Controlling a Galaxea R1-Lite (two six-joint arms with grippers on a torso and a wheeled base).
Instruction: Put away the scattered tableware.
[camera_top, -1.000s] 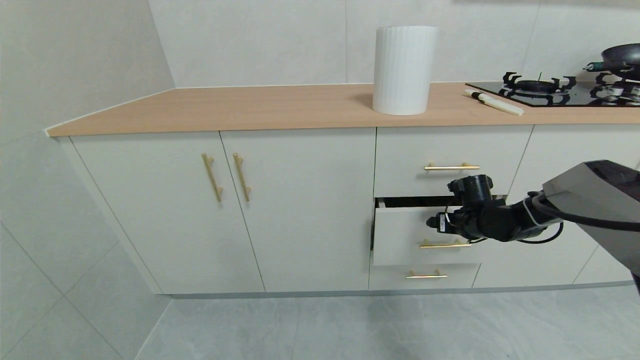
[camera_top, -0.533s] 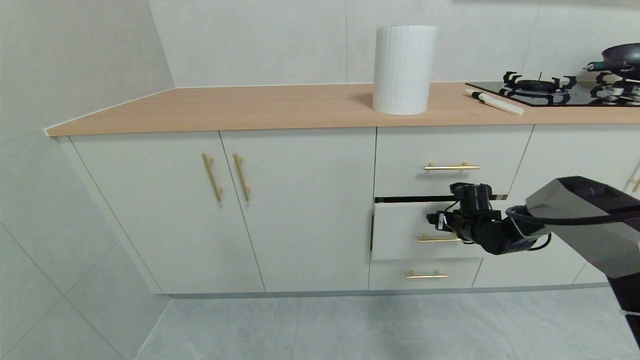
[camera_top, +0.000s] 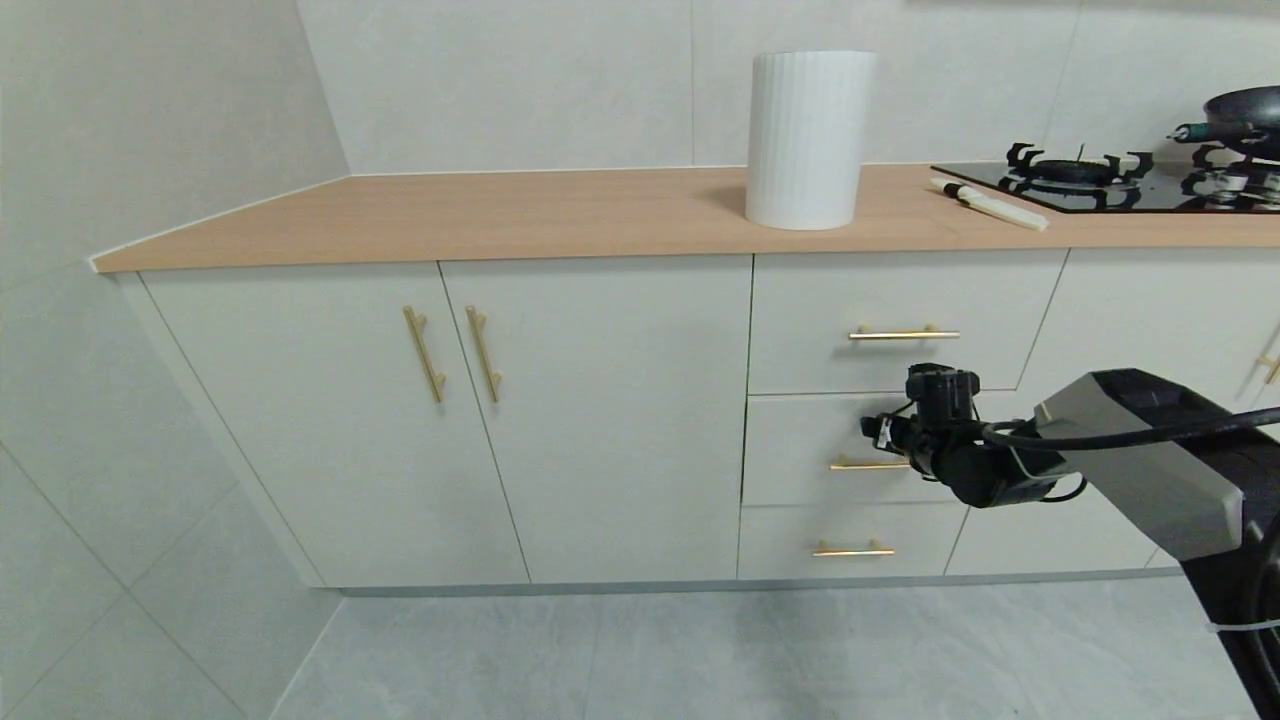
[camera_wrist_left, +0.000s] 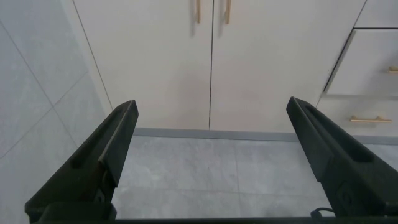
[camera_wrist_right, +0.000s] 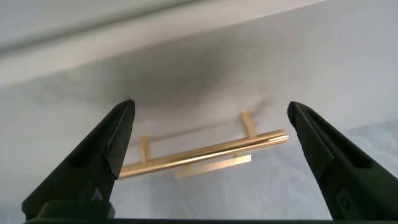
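Note:
The middle drawer of the pale cabinet stands out slightly from the drawers above and below it. My right gripper is right in front of it, at its gold handle. In the right wrist view this gripper stands open, and the handle lies across the gap just beyond the fingertips, with nothing held. A pale long utensil lies on the wooden countertop beside the hob. My left gripper is open and empty, low over the grey floor, facing the double cabinet doors.
A tall white ribbed container stands on the countertop. A black gas hob with a dark pan is at the far right. The tiled wall closes the corner on the left. The floor before the cabinets is open.
The middle drawer went from partly open to nearly shut. My right gripper moved in toward the cabinet with it.

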